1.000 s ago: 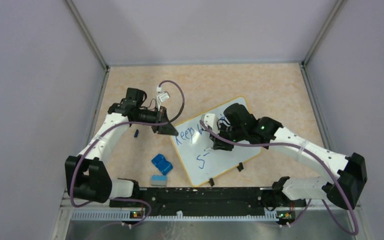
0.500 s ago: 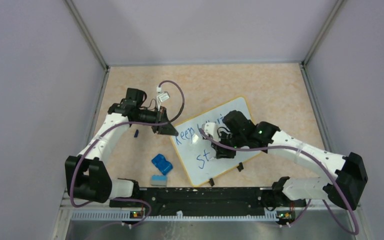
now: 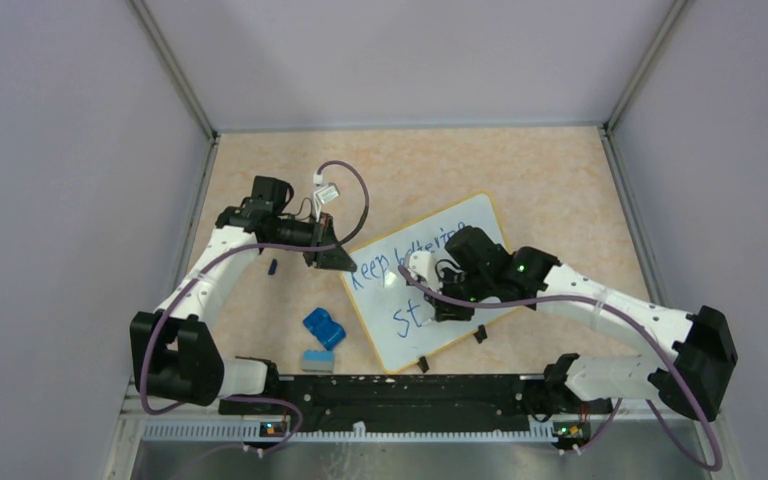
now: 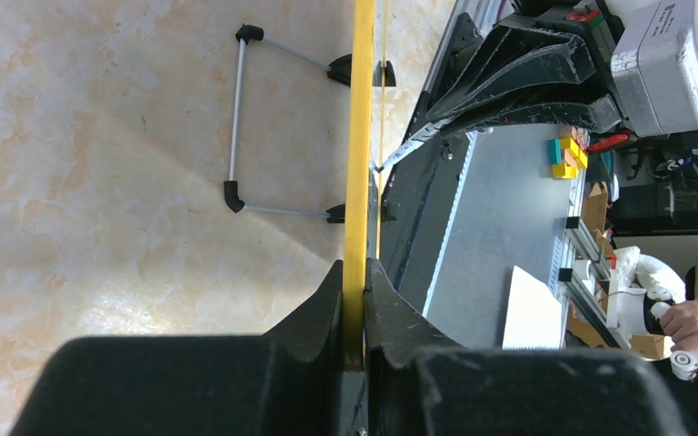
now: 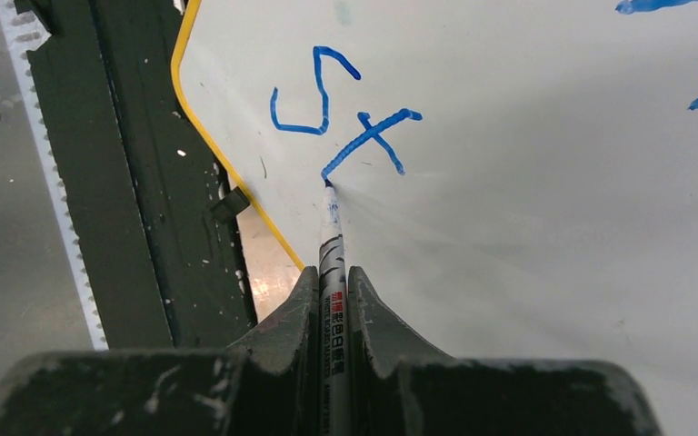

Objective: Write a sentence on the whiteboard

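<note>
The whiteboard [image 3: 475, 225], white with a yellow rim, lies tilted mid-table. Blue sentence words "keep bettering" [image 3: 400, 255] run along its upper line; below, "St" [image 3: 407, 317] shows, partly hidden by my right arm. My left gripper [image 3: 335, 258] is shut on the board's left rim, seen edge-on as a yellow strip [image 4: 360, 136] in the left wrist view. My right gripper [image 3: 443, 305] is shut on a white marker [image 5: 332, 254], whose tip touches the board at the foot of the "t" [image 5: 368, 141], next to the "S" [image 5: 314, 91].
A blue eraser [image 3: 324, 328] and a small grey-blue block [image 3: 316, 360] lie left of the board's near corner. A small dark cap [image 3: 273, 267] lies by my left arm. Two black clips [image 3: 480, 333] sit on the board's near edge. The black rail [image 3: 400, 390] runs along the front.
A second ago only the "S" and a first short stroke of the "t" stood on the lower line; now "St" is written. My right gripper has moved toward the near edge with the marker. The left gripper has not moved.
</note>
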